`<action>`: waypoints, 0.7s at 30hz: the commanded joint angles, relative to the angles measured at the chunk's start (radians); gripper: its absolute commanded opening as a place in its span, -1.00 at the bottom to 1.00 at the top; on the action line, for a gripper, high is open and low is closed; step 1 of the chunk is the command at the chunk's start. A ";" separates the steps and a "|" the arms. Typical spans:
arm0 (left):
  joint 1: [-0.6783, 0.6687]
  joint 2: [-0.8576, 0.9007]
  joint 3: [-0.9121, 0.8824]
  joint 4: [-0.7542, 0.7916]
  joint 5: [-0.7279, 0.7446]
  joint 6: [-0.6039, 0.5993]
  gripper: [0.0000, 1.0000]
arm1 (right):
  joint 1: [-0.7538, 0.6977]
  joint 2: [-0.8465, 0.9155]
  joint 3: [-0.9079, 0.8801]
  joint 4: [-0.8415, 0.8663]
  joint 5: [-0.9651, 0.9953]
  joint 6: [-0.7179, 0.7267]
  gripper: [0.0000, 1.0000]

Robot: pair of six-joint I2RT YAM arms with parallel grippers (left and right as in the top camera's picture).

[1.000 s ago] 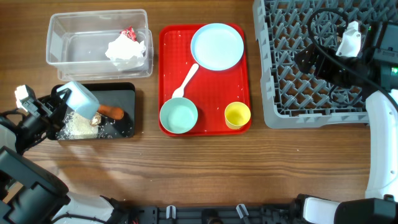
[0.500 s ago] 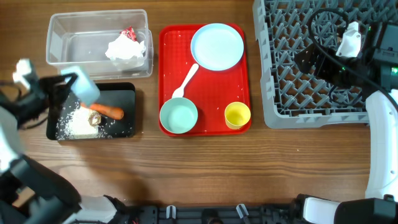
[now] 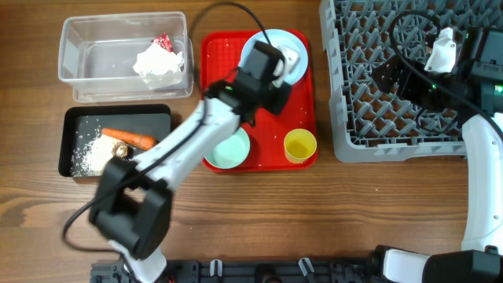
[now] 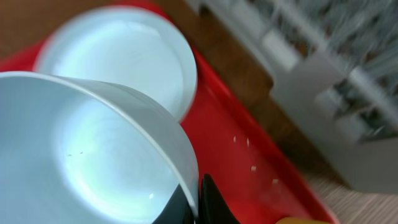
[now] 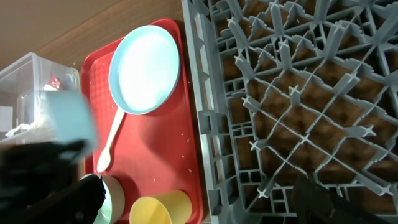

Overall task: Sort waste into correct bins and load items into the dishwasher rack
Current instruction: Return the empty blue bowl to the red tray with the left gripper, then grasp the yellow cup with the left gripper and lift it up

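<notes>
My left gripper (image 3: 267, 67) (image 4: 199, 202) is shut on the rim of the pale blue-white bowl (image 4: 93, 155) and holds it above the pale blue plate (image 3: 289, 41) (image 4: 134, 59) on the red tray (image 3: 302, 110). The mint green bowl (image 3: 234, 151) and yellow cup (image 3: 299, 145) stand on that tray. The white spoon (image 5: 112, 140) shows in the right wrist view. The black tray (image 3: 153, 122) holds a carrot (image 3: 130, 138), rice (image 3: 93, 154) and a brown lump (image 3: 120, 149). The clear tub (image 3: 102, 59) holds napkins (image 3: 161, 63) and a red wrapper (image 3: 163, 42). My right gripper (image 3: 389, 79) (image 5: 199, 208) hangs open and empty over the grey rack (image 3: 369, 118).
My left arm (image 3: 173, 149) stretches across the table from the front left to the red tray and covers the spoon in the overhead view. Bare wood lies along the table's front edge.
My left arm has swung right with the bowl, from above the black tray to above the red tray. The right arm has not moved.
</notes>
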 commanded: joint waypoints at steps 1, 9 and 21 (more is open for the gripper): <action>-0.069 0.120 0.007 0.011 -0.056 0.040 -0.92 | 0.000 0.011 0.006 0.003 0.014 0.000 0.99; -0.113 0.146 0.007 -0.102 -0.056 0.033 -0.92 | 0.000 0.011 0.006 0.006 0.018 0.000 0.99; -0.002 -0.006 0.009 -0.126 -0.167 -0.129 0.65 | 0.000 0.011 0.006 0.014 0.017 0.003 0.99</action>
